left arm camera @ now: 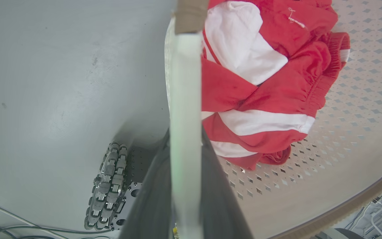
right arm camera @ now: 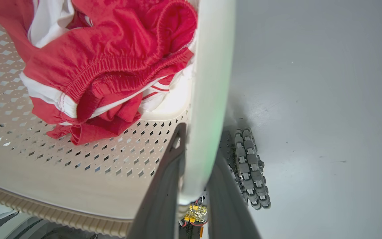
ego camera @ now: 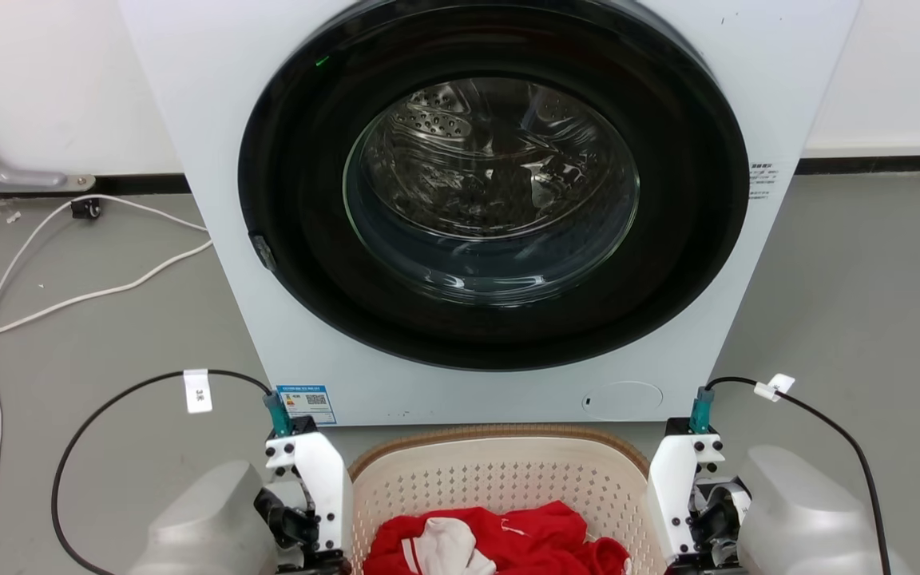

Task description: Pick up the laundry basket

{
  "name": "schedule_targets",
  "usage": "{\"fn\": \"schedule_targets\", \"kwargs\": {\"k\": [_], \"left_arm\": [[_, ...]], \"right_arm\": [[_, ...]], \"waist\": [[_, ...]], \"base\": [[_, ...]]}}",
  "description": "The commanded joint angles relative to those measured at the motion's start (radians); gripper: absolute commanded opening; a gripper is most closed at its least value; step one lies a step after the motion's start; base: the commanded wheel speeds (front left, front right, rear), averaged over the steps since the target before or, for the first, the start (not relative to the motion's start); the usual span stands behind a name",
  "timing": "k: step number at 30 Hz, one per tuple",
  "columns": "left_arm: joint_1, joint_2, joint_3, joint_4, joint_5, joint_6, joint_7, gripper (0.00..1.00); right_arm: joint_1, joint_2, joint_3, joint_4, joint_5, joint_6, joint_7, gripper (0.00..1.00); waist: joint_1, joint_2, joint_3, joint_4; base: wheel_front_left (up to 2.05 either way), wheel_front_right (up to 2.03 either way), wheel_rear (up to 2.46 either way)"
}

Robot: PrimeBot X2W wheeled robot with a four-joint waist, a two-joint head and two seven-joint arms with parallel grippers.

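Note:
The cream laundry basket (ego camera: 500,477) with its brown rim sits at the bottom middle of the head view, just in front of the washing machine. Red and white clothes (ego camera: 508,539) lie bunched inside it. My left gripper (left arm camera: 186,134) has a dark finger on each side of the basket's white left handle (left arm camera: 184,83) and is shut on it. On the other side, my right gripper (right arm camera: 201,142) is shut on the white right handle (right arm camera: 212,83) in the same way. In the head view both wrists (ego camera: 308,495) (ego camera: 688,495) flank the basket, with the fingertips hidden below the frame.
A white front-loading washing machine (ego camera: 492,375) with its round door shut stands right behind the basket. White cables (ego camera: 69,295) trail over the grey floor at the left. My base's roller wheels (left arm camera: 106,189) (right arm camera: 250,169) sit below the basket's sides.

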Motion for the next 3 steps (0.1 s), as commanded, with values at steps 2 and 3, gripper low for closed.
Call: {"fn": "schedule_targets", "kwargs": {"k": [2, 3], "left_arm": [[0.013, -0.056, 0.006, -0.021, -0.022, -0.015, 0.008, 0.00], [0.013, -0.057, 0.006, -0.020, -0.022, -0.015, 0.009, 0.00]], "right_arm": [[0.014, 0.042, -0.004, -0.018, 0.016, 0.013, -0.005, 0.00], [0.016, 0.042, -0.004, -0.017, 0.016, 0.013, -0.005, 0.00]], "waist": [[0.0002, 0.0000, -0.009, 0.000], [0.0002, 0.0000, -0.011, 0.000]], "base": [[0.00, 0.00, 0.00], [0.00, 0.00, 0.00]]}}
